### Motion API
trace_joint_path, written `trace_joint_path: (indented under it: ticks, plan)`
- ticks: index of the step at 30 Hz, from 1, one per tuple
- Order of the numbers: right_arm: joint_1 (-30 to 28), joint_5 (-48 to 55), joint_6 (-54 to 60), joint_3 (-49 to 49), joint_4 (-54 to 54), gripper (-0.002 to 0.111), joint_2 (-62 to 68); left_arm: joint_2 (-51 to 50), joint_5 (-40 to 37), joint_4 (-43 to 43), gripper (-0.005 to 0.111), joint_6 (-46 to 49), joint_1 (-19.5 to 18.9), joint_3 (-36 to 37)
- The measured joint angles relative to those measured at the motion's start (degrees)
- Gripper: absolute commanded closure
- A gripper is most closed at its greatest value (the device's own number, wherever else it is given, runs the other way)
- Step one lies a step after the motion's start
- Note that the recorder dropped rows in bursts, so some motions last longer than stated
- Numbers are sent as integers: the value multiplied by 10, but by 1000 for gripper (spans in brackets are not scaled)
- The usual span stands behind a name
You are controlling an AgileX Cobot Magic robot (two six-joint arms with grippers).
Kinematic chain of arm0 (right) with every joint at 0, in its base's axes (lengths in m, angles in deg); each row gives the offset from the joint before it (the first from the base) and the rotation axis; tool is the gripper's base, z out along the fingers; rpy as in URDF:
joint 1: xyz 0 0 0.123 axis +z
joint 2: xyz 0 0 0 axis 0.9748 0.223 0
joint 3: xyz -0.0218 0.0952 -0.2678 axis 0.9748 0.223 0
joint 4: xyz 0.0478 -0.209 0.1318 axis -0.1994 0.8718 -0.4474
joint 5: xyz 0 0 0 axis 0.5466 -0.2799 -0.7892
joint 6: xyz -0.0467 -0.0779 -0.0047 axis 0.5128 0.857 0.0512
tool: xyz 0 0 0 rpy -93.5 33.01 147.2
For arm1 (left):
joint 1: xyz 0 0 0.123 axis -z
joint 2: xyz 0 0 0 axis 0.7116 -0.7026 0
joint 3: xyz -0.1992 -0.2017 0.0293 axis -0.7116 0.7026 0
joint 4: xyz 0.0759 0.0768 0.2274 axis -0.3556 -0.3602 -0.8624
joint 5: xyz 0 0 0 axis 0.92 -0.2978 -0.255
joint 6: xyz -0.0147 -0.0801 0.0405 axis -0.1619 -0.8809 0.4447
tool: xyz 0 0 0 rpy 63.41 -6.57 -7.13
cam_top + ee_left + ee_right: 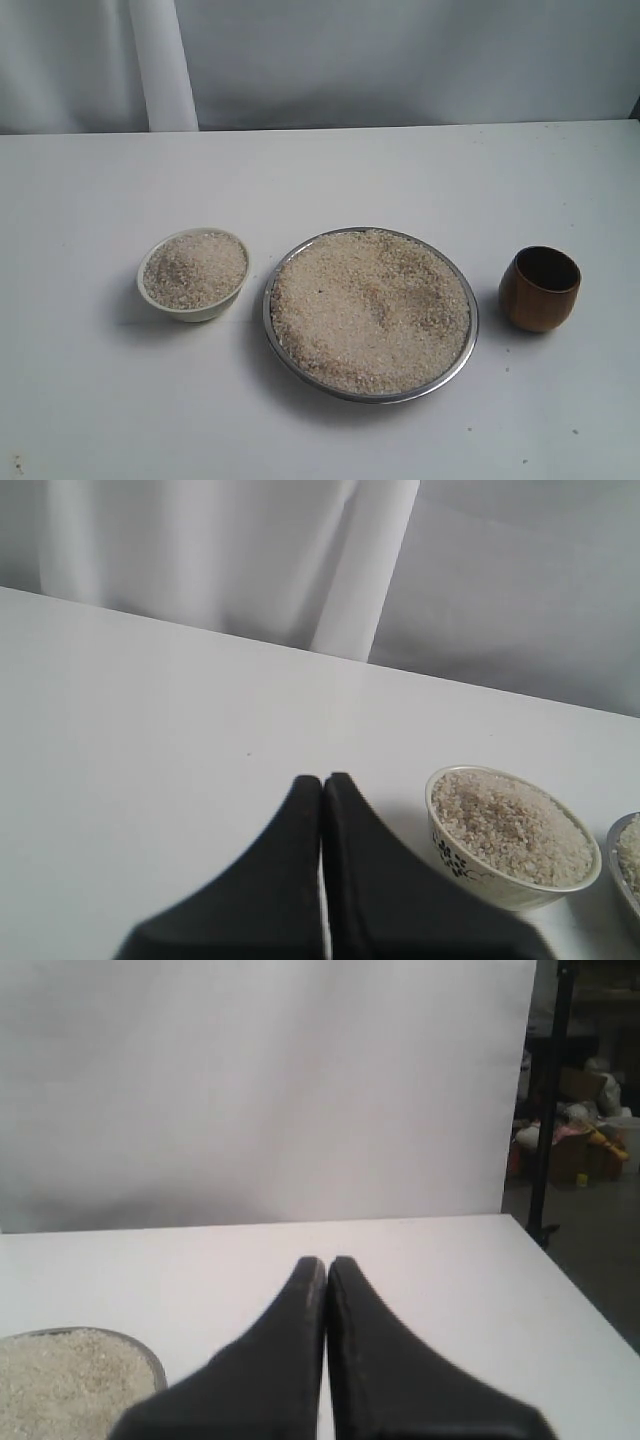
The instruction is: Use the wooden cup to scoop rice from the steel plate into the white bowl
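Note:
The steel plate [467, 352] sits in the middle of the white table, heaped with rice [370, 308]. To its left stands the white bowl [210, 311], which also holds rice. The wooden cup [540, 289] stands upright and empty to the right of the plate. Neither arm shows in the exterior view. My left gripper [322, 779] is shut with nothing in it, and the white bowl [490, 885] lies ahead of it, lower and to the right. My right gripper [327, 1262] is shut and empty too, with the steel plate's rim [150, 1355] at the frame's corner. The cup is out of both wrist views.
A white backdrop with a folded curtain [162, 62] hangs behind the table's far edge. The table's right edge [570, 1295] drops off toward a dark stand and clutter [575, 1125] in the room beyond.

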Motion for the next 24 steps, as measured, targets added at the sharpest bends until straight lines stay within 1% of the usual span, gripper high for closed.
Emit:
trace_joint_path:
  ticks: [3, 8, 12, 17, 24]
  plan:
    - [0, -6, -8, 21, 0, 108, 0, 0, 0, 0, 107, 0, 0, 0]
    - [0, 13, -10, 23, 15, 108, 0, 0, 0, 0, 107, 0, 0, 0]
    - [0, 44, -10, 23, 33, 108, 0, 0, 0, 0, 107, 0, 0, 0]
    - [0, 106, -10, 24, 40, 108, 0, 0, 0, 0, 107, 0, 0, 0]
    - [0, 115, -10, 24, 40, 108, 0, 0, 0, 0, 107, 0, 0, 0]
